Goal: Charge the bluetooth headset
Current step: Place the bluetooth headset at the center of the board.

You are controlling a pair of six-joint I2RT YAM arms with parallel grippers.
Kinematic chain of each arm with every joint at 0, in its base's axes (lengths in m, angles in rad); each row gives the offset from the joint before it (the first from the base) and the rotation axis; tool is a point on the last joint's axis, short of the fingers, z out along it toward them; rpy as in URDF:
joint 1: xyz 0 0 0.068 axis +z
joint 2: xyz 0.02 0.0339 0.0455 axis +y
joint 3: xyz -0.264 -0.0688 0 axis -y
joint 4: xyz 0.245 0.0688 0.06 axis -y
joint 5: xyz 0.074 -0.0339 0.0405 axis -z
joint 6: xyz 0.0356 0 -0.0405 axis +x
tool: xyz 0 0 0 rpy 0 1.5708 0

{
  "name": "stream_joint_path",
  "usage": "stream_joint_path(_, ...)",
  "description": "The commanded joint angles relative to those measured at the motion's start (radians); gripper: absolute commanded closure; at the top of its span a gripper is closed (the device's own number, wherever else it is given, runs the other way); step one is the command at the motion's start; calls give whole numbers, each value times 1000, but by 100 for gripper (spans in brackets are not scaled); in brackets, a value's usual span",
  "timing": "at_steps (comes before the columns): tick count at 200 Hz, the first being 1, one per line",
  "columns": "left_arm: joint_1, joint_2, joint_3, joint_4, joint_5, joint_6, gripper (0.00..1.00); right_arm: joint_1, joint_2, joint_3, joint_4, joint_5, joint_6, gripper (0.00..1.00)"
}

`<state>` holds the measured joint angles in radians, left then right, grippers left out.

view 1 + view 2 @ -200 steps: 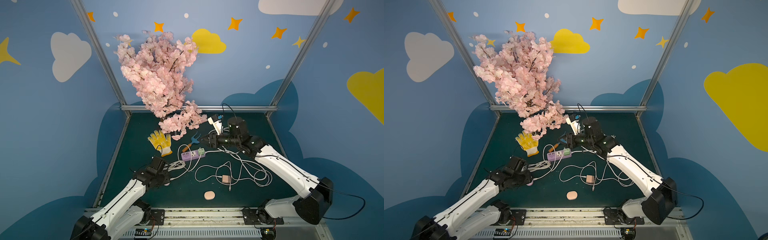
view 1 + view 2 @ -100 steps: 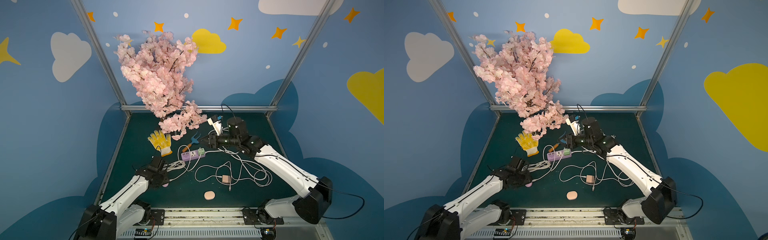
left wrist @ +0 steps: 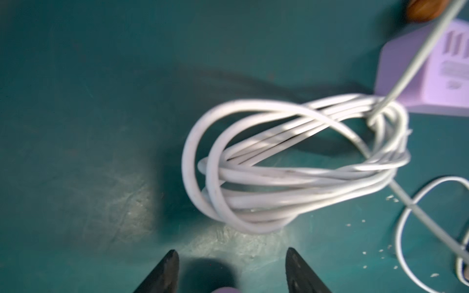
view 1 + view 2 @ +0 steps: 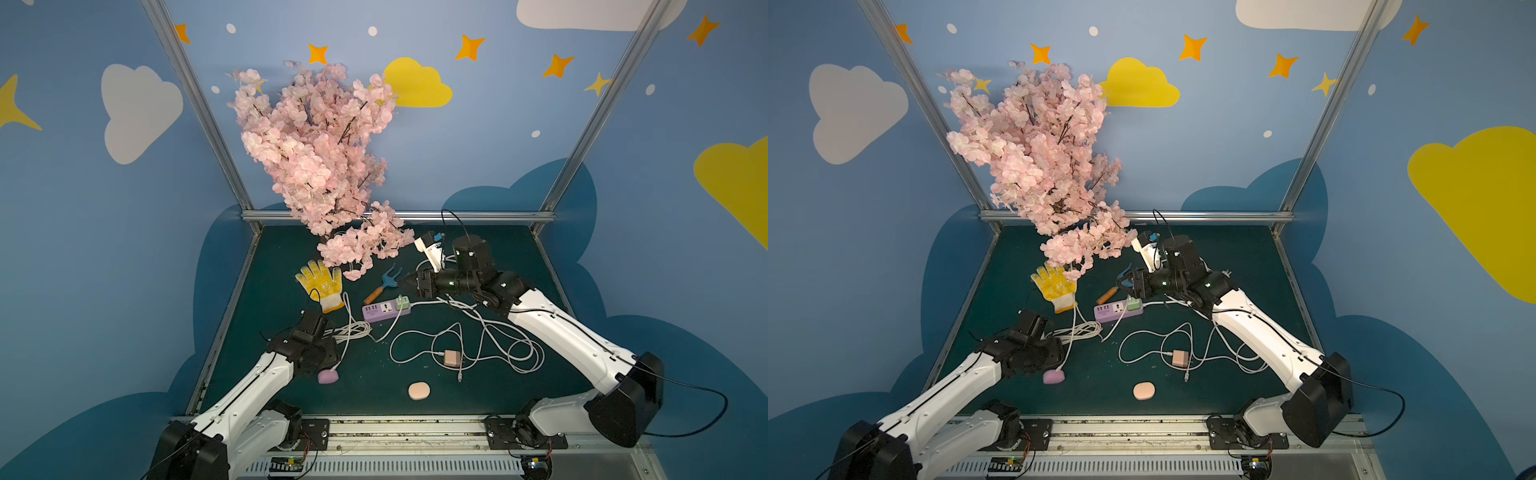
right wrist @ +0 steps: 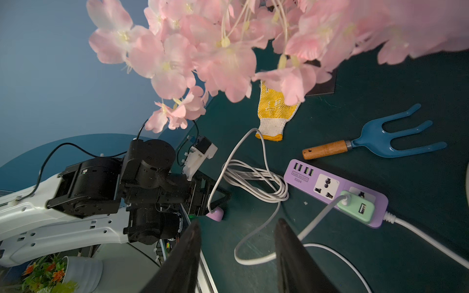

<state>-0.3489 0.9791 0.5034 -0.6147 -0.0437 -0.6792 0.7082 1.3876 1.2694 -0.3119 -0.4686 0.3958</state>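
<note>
The left hand (image 3: 231, 251) hangs low over the desk (image 4: 291, 286) with its two black fingers (image 3: 165, 271) spread apart and gripping nothing. In the left wrist view a small part of the purple headset case (image 4: 328, 376) shows between the finger roots, with a gap on each side. A second ago this hand covered most of the case. Now, in both top views, the case lies on the desk in plain sight, at about 5 o'clock from the hand and just beside it.

A white cable (image 3: 279, 177) enters the case, rises toward the yellow glove (image 4: 322, 284) and comes back into a loose coil. The coil lies at 8 o'clock from the purple power strip (image 4: 380, 312), between the strip and the left hand. From the coil the cable goes on to the green adapter (image 4: 402, 302), which sits in the strip.

The right hand (image 5: 238, 221) hovers at about 1 o'clock from the strip, close to the adapter. Its fingers are apart and nothing is between them. Its place is almost the same as a second ago.

A blue garden fork (image 4: 386, 279) lies at 12 o'clock from the strip. The pink blossom branch (image 4: 316, 158) hangs over the far side of the desk. A pink charger block (image 4: 451, 357) lies at 5 o'clock from the strip among loose white wire. A peach oval case (image 4: 419, 391) lies alone near the front edge.
</note>
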Motion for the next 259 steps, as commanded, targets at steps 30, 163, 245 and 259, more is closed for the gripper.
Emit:
stream_joint_path(30,5,-81,72,-141,-95,-42,29,-2,-12,-10,-15,12,-12,52)
stream_joint_path(163,14,-404,310,-461,-461,-229,62,-1,20,-18,13,-27,25,52)
stream_joint_path(245,14,-216,230,-122,-318,-172,80,0,24,-17,0,-29,29,52)
stream_joint_path(259,14,-198,193,-49,-311,-171,84,0,22,-20,-4,-23,28,52)
